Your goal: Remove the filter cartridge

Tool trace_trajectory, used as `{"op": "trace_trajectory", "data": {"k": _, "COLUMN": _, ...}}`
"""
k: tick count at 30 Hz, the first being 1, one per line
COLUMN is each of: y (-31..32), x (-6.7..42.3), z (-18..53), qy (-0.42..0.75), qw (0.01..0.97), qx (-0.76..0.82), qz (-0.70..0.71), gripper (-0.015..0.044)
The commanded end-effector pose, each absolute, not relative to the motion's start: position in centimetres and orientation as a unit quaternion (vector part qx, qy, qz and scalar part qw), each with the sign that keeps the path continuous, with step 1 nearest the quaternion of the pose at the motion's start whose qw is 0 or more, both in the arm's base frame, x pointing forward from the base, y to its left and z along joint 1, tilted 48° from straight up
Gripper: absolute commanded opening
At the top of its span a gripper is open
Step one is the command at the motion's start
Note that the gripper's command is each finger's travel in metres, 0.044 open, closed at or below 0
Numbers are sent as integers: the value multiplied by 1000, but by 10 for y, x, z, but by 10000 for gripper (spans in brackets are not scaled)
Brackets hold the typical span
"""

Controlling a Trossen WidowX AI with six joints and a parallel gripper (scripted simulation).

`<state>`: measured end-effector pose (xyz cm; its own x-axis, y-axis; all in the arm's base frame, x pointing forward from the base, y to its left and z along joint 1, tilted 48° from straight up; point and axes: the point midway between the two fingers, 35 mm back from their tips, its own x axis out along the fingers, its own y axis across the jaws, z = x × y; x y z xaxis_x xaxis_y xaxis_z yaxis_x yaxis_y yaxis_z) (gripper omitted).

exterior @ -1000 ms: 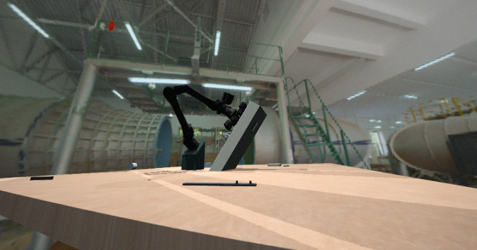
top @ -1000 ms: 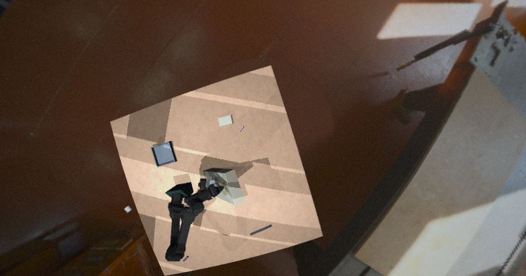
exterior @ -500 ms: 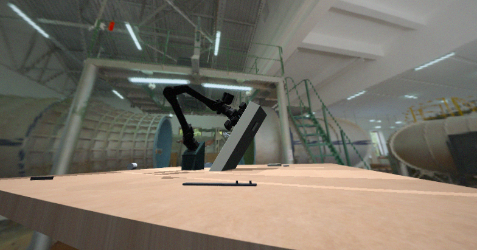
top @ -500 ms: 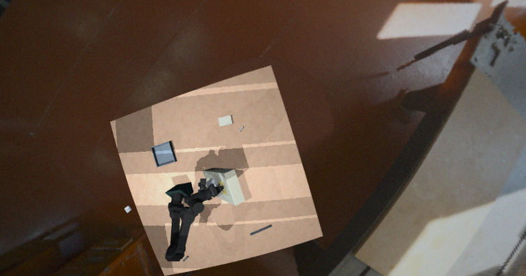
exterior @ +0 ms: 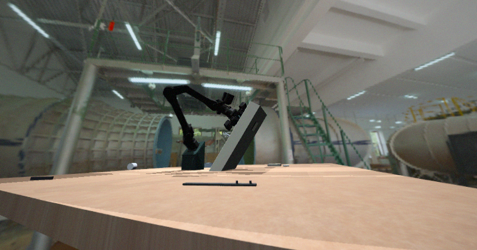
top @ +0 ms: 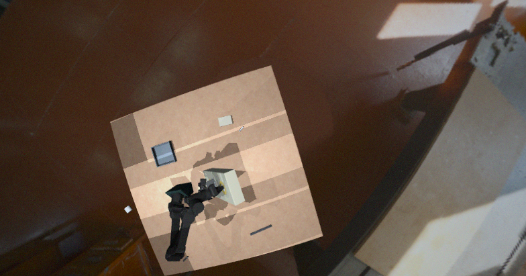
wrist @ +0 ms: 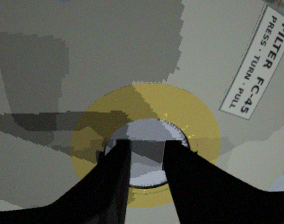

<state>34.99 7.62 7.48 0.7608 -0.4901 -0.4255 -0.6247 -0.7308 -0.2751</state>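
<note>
The round grey filter cartridge point(wrist: 149, 145) sits in the tilted beige service panel point(wrist: 113, 36) point(top: 231, 185) point(exterior: 238, 141), ringed by a yellow collar point(wrist: 193, 119). A label on the panel reads "FILTER FC-45, press, turn, pull". My gripper point(wrist: 145, 143) point(top: 220, 189) point(exterior: 235, 119) is pressed against the panel face, its two black fingers set into the cartridge's face and shut on it. The slots are hidden by the fingers. The grey tray point(top: 164, 153) lies flat on the table to the panel's far left in the overhead view.
A dark flat bar point(top: 260, 230) point(exterior: 218, 184) lies on the wooden table point(top: 280, 207) in front of the panel. A small beige plate point(top: 225, 120) and a tiny pin point(top: 241, 128) lie at the far side. A white cube point(top: 127, 209) sits off the table's edge.
</note>
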Motion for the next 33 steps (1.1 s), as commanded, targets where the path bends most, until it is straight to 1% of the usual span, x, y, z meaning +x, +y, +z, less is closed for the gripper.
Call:
{"op": "trace_trajectory", "data": {"k": 1, "y": 71, "x": 356, "z": 73, "qy": 309, "qw": 215, "qx": -911, "qz": 165, "gripper": 0}}
{"op": "trace_trajectory", "data": {"k": 16, "y": 71, "x": 356, "z": 73, "qy": 309, "qw": 215, "qx": -911, "qz": 165, "gripper": 0}}
{"op": "trace_trajectory", "data": {"k": 17, "y": 77, "x": 349, "z": 75, "qy": 305, "qw": 205, "qx": -915, "qz": 164, "gripper": 0}}
{"op": "trace_trajectory", "data": {"k": 33, "y": 109, "x": 300, "z": 103, "qy": 310, "qw": 215, "qx": -911, "qz": 169, "gripper": 0}}
